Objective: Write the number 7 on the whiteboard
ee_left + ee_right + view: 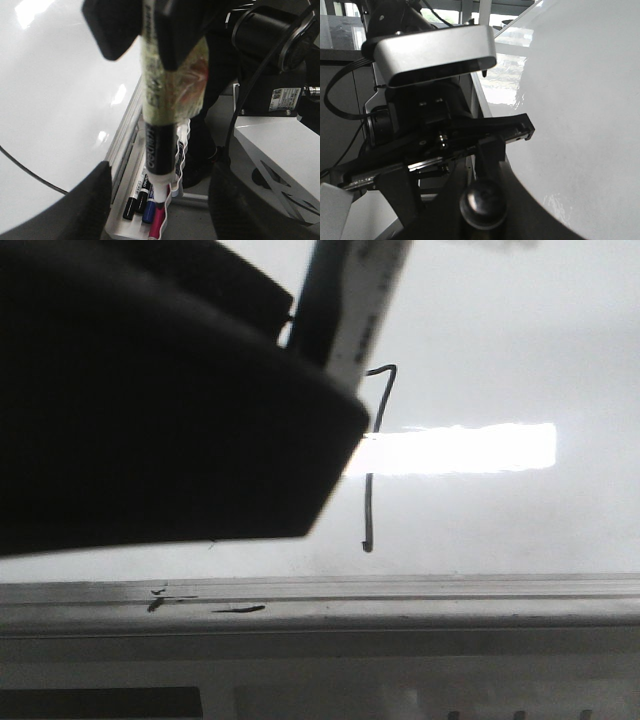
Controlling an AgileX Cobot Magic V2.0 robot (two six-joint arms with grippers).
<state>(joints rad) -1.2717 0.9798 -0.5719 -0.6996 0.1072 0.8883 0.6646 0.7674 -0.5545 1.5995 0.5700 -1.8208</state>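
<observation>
A dark gripper body (150, 410) covers the whiteboard's (500, 340) left part, hiding the top bar of the number 7 (372, 470), whose stem ends just above the grey ledge (400, 600). Only the left wrist view shows the right gripper (155, 35) pinching a marker (161, 135) above a tray of spare pens (145, 205). The left gripper is open.

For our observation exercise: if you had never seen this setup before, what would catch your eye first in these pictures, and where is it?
In the front view, a big dark arm part fills the upper left, partly hiding a thin black number 7 drawn on the whiteboard, whose stem crosses a bright rectangular glare. In the left wrist view, the right gripper is closed on a tape-wrapped marker that hangs above a tray of spare markers.
</observation>
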